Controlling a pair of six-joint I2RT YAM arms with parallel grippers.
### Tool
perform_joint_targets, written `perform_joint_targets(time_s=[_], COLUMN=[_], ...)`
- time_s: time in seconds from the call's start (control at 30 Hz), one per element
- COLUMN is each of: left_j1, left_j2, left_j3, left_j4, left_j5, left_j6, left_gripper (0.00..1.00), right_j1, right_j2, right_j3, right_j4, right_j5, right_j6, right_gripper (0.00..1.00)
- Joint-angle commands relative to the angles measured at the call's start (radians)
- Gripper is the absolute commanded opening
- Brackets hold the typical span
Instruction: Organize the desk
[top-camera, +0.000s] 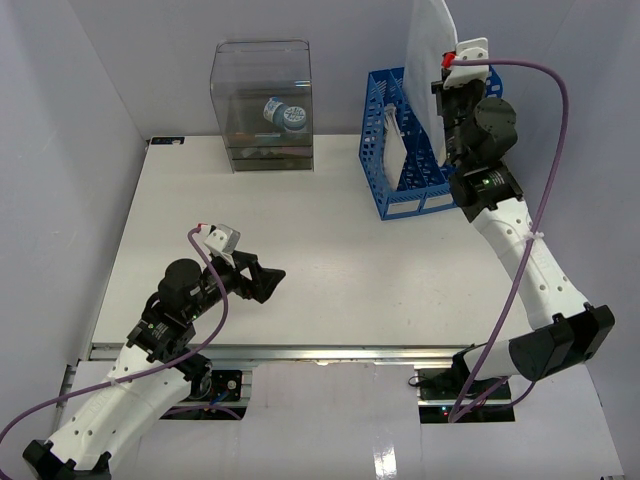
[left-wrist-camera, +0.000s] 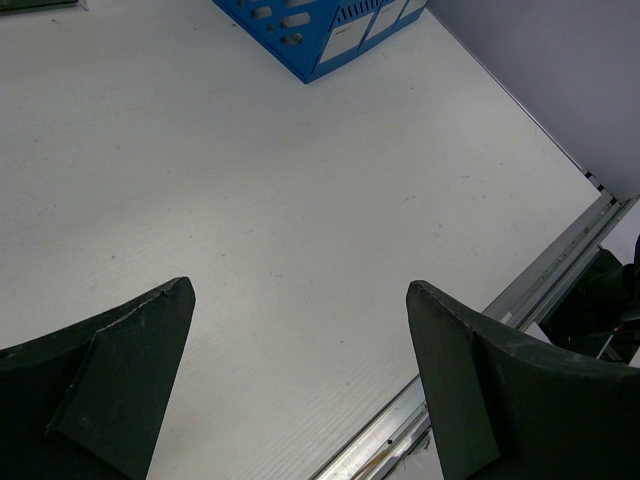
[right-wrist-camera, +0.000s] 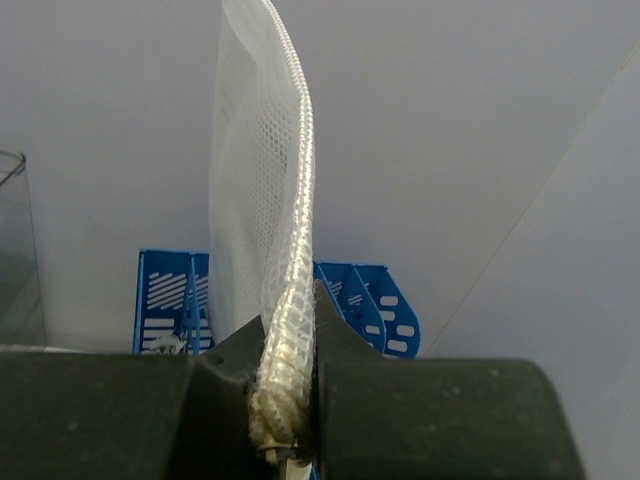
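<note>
As seen from above, clock-wise: desk (top-camera: 330, 300), white, fills the centre, with its metal rail along the 6 o'clock edge.
Box (top-camera: 262, 100), clear plastic, stands on the desk at 11 o'clock with a round blue-and-white item inside.
Rack (top-camera: 400, 195), blue and slotted, stands at 1 o'clock with a white sheet (top-camera: 396, 150) in it.
Pouch (right-wrist-camera: 262, 200), white mesh, is upright above the rack.
Right gripper (right-wrist-camera: 285, 390), at 1 o'clock, has its fingers clamped on the pouch's near side edge.
Left gripper (top-camera: 262, 280), at 7 o'clock, has its fingers spread wide and holds nothing over bare desk.
</note>
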Motion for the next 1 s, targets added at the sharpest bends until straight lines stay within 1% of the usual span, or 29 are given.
perform_joint_targets(time_s=[0.0, 0.17, 0.27, 0.43, 0.53, 0.63, 0.73, 0.97], left_j1=[0.000, 0.000, 0.001, 0.000, 0.000, 0.001, 0.000, 0.002], left_j2=[-0.008, 0.000, 0.000, 0.002, 0.003, 0.005, 0.012, 0.026], left_j3=[-0.002, -0.003, -0.004, -0.004, -0.005, -0.005, -0.005, -0.002], left_j4=[0.006, 0.008, 0.008, 0.008, 0.006, 0.005, 0.005, 0.004], left_j5=[0.012, 0.015, 0.015, 0.011, 0.004, 0.001, 0.000, 0.009], left_j6=[0.003, 0.004, 0.002, 0.003, 0.003, 0.003, 0.006, 0.009], left_gripper=[0.98, 0.98, 0.98, 0.98, 0.98, 0.98, 0.98, 0.98], right_j1=[0.007, 0.018, 0.037, 0.073, 0.076, 0.075, 0.069, 0.032], right_j2=[-0.025, -0.020, -0.010, 0.037, 0.071, 0.087, 0.094, 0.104], right_j3=[-0.036, -0.086, -0.139, -0.182, -0.223, -0.266, -0.287, -0.342], right_j4=[0.154, 0.173, 0.245, 0.298, 0.397, 0.459, 0.485, 0.520], right_j5=[-0.005, -0.019, -0.028, -0.029, -0.005, 0.029, 0.019, -0.066], right_j6=[-0.004, 0.005, 0.007, 0.002, 0.029, 0.044, 0.058, 0.079], right_gripper=[0.08, 0.08, 0.08, 0.08, 0.08, 0.08, 0.08, 0.08])
